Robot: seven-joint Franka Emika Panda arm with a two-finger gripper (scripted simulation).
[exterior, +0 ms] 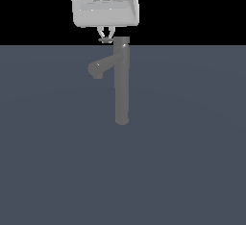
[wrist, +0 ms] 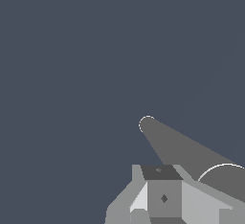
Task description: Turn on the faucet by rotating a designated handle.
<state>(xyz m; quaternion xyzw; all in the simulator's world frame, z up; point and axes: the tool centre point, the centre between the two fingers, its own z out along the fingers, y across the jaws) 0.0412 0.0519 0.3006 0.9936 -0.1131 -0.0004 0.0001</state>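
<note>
The faucet [exterior: 122, 82] was a tall, slim cylinder of smooth dull-grey metal, standing on a flat slate-blue counter [exterior: 192, 161] near the middle of the scene. A short thick spout [exterior: 102, 66] branched off near its top toward the exterior view's left and ended in a downturned nozzle. The pale, boxy arm hung just above the column's cap, and its claw [exterior: 105, 34] pointed down with the tips drawn close together about a small grey piece beside the cap, probably the handle [exterior: 104, 40]; whether they truly pinched it could not be told.

Only the wrist view showed the column [wrist: 177, 146] from above, a tapering grey shaft, with faceted grey blocks near it. Only the exterior view showed the spout and the black backdrop beyond the counter.
</note>
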